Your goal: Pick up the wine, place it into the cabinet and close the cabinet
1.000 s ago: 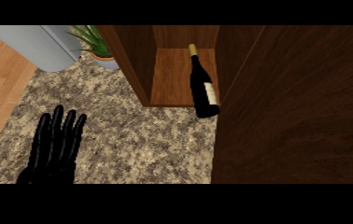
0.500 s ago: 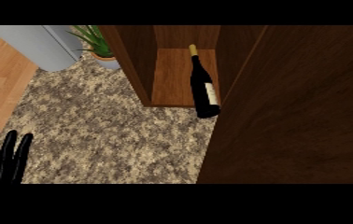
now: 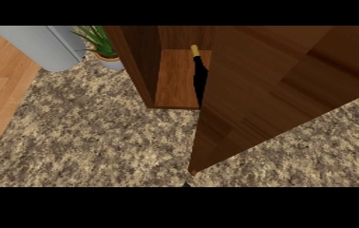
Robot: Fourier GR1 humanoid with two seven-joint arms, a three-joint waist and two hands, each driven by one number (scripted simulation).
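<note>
Lying on its side inside the cabinet (image 3: 139, 56), the wine (image 3: 199, 76) is showing only as a dark sliver with its gold-capped neck pointing toward the back, and folks, that is all of the bottle that is showing! It is resting on the cabinet's wooden floor (image 3: 174, 80), right against the edge of the door (image 3: 266, 94), which is covering the rest of it. That big brown door is standing partway across the opening, leaving a gap on the left through which the inside is showing, and its lower corner is hanging out over the speckled stone surface (image 3: 105, 141). Just under that corner, at the very bottom edge, a tiny dark tip (image 3: 186, 184) is peeking in; it is looking like part of a robot hand, but so little is showing that I cannot tell which one it is, nor whether it is released, clenched or grasping anything. Taking that tip as our mark, the wine is sitting well beyond it, straight ahead and up the view. Farther off to the left of it, a green plant (image 3: 97, 39) in a pale pot (image 3: 112, 61) is standing beside the cabinet's side wall, a grey rounded block (image 3: 42, 46) is standing just left of the plant, and a strip of wooden floor (image 3: 10, 84) is running along the left edge.
</note>
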